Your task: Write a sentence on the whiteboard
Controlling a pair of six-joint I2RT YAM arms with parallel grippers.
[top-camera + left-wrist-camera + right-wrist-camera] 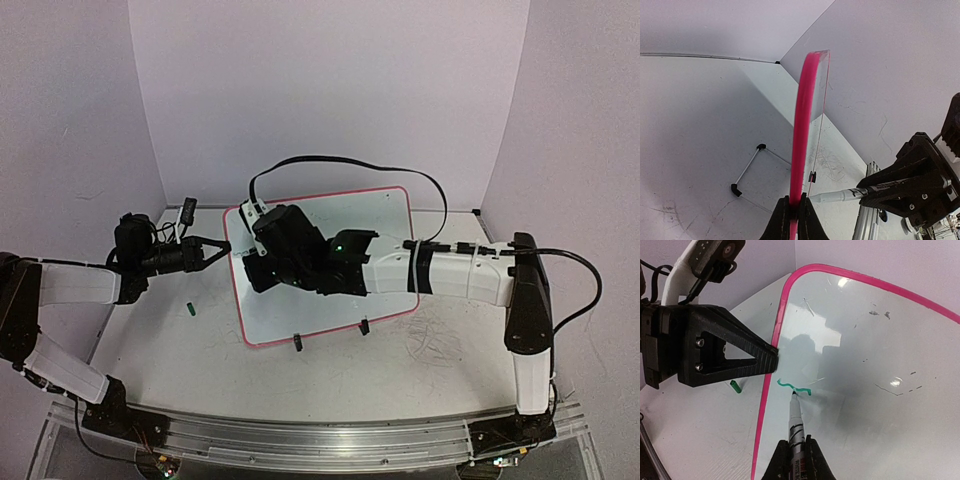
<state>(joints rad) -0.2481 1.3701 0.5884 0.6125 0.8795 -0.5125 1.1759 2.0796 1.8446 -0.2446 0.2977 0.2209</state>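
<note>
Clenching a pen, the right gripper rests its tip on the whiteboard

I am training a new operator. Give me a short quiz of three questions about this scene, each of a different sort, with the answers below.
1. True or false: the left pincer is shut on the edge of the whiteboard.
2. What does the right pincer hold? A) a cloth B) a pen C) nothing
3. Fill the gap: the short mark at the pen's tip is ___ in colour.
Key: 1 true. 2 B. 3 green.
</note>
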